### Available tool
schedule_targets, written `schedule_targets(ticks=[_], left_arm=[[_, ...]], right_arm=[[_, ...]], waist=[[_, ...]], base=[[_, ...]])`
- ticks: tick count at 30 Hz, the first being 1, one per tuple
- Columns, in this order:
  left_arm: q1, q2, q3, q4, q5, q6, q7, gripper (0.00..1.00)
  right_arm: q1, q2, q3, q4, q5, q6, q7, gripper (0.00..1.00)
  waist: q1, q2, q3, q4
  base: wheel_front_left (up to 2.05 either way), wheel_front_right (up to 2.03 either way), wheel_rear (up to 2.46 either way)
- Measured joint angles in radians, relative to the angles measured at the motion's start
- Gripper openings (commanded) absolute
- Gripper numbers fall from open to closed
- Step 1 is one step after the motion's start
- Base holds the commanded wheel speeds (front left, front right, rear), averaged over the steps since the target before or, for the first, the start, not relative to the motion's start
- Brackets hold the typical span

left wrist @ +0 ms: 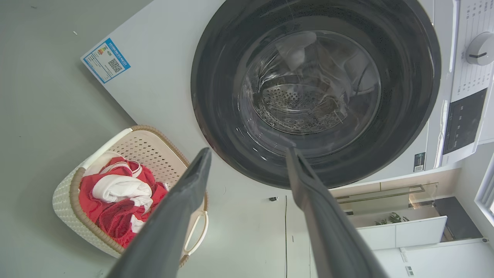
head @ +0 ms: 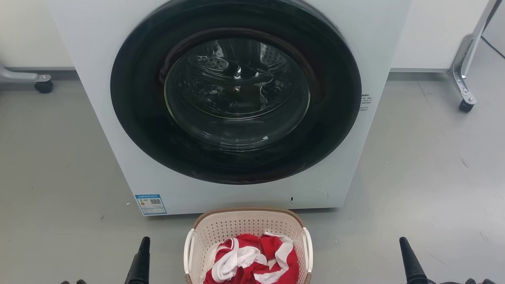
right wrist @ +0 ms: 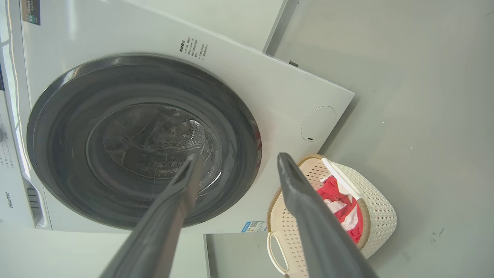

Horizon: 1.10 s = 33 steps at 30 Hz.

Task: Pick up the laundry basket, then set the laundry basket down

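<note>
Spreading across the whole scene, the grey floor (head: 47,165) carried a white front-loading washer (head: 118,118), whose round dark door (head: 236,90) was closed, with the steel drum visible through the glass. On the floor just in front of the washer's bottom edge, below the door, sat the laundry basket (head: 244,227), upright; whether its brown rim touched the washer's panel could not be told. The basket held a crumpled heap of red and white clothes (head: 252,260), and 2 white handles ran down its 2 short sides.

In the left wrist view the left gripper (left wrist: 249,151) had its 2 dark fingers spread wide with nothing between them, pointing at the washer door, the basket (left wrist: 65,200) lying off to one side of them. The right gripper (right wrist: 238,155) was likewise spread and empty, with the basket (right wrist: 380,216) partly behind one finger. In the head view 1 finger (head: 141,260) of the left gripper rose left of the basket and 1 finger (head: 410,260) of the right gripper rose well to its right, both apart from the handles.

A blue label (head: 150,203) sat at the washer's lower left corner.
</note>
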<state>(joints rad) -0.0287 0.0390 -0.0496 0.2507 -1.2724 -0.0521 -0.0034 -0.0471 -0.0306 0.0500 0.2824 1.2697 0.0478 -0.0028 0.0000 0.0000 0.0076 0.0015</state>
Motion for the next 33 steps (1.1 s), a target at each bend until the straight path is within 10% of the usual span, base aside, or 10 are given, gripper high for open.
schedule_targets(ticks=[33], left_arm=[[0.018,0.070,-0.166,-0.027,0.613,0.088,-0.116,1.00]], right_arm=[[-0.001,-0.033,0.193,-0.008,-0.523,-0.085,-0.115,1.00]], waist=[[0.0000,0.0000,0.008,-0.001]], base=[[0.00,0.00,0.00]])
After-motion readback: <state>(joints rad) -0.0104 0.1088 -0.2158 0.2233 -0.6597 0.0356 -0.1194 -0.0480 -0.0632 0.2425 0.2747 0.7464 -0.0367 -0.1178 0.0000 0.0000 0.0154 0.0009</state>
